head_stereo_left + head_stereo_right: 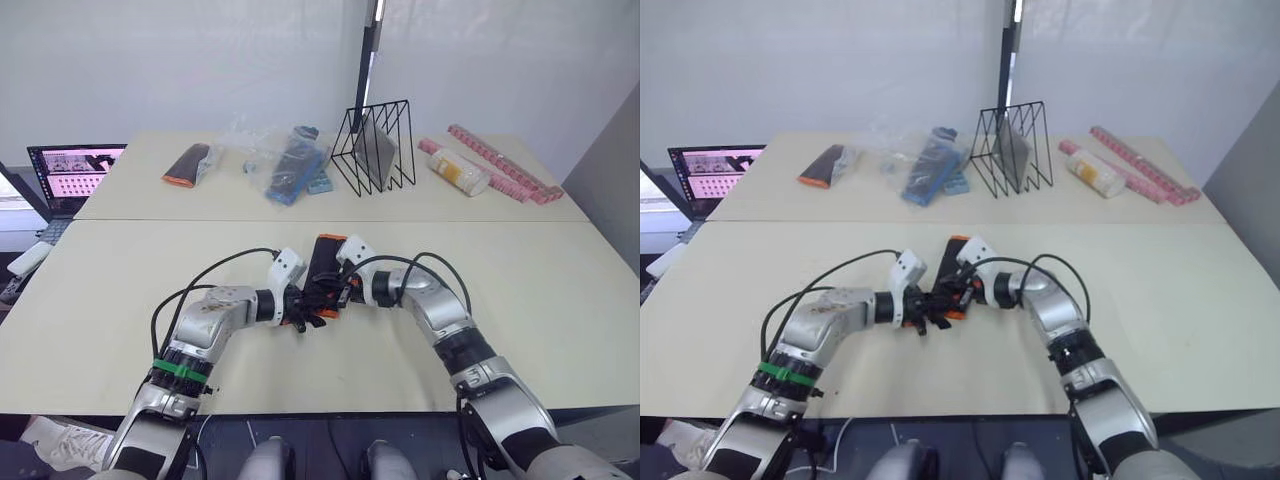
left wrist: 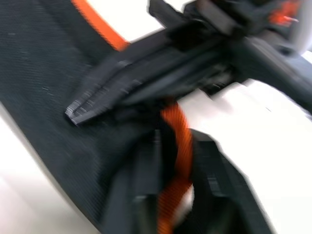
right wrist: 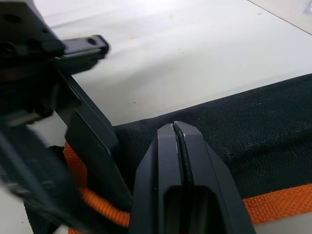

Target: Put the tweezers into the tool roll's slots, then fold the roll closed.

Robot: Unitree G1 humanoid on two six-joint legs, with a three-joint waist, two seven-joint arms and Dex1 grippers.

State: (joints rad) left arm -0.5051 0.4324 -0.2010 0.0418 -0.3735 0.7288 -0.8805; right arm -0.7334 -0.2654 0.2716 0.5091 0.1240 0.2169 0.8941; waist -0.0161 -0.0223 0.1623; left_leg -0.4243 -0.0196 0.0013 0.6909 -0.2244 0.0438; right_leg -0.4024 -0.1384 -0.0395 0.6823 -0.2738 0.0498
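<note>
The tool roll (image 1: 322, 262) lies folded in the middle of the near table, black fabric with orange trim. Both grippers meet at its near end. My left gripper (image 1: 308, 312) comes in from the left. In its wrist view its two fingers (image 2: 141, 195) stand apart, with the roll's orange edge (image 2: 175, 161) between them. My right gripper (image 1: 326, 294) reaches in from the right. Its fingers (image 3: 165, 161) are pressed together and rest on the black fabric (image 3: 273, 141) just above the orange trim. The tweezers are hidden.
On the far table stand a black wire rack (image 1: 375, 145), a small black-and-orange pouch (image 1: 187, 165), clear bags with blue items (image 1: 290, 165), a pale jar (image 1: 460, 172) and pink strips (image 1: 505, 160). A laptop (image 1: 75, 170) sits off the left edge.
</note>
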